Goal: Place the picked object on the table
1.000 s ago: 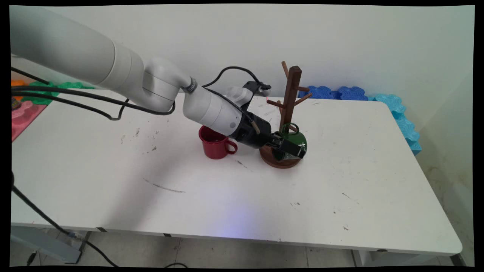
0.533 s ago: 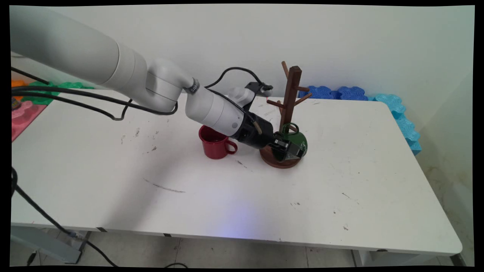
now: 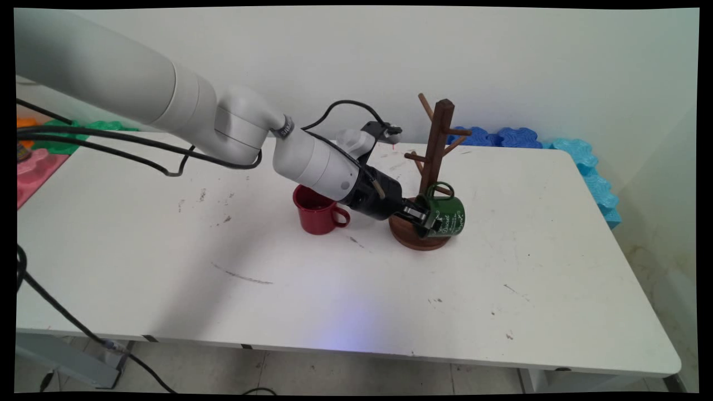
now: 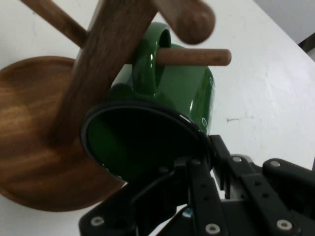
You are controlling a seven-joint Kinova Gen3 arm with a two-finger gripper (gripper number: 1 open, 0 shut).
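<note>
A dark green enamel mug [image 3: 445, 216] with white lettering hangs by its handle on a low peg of the wooden mug tree [image 3: 431, 167], tipped on its side with its black-rimmed mouth toward the gripper [image 3: 424, 218], which clamps its rim. The tree's round base [image 3: 409, 236] sits on the bench [image 3: 501, 267], its post leaning slightly.
</note>
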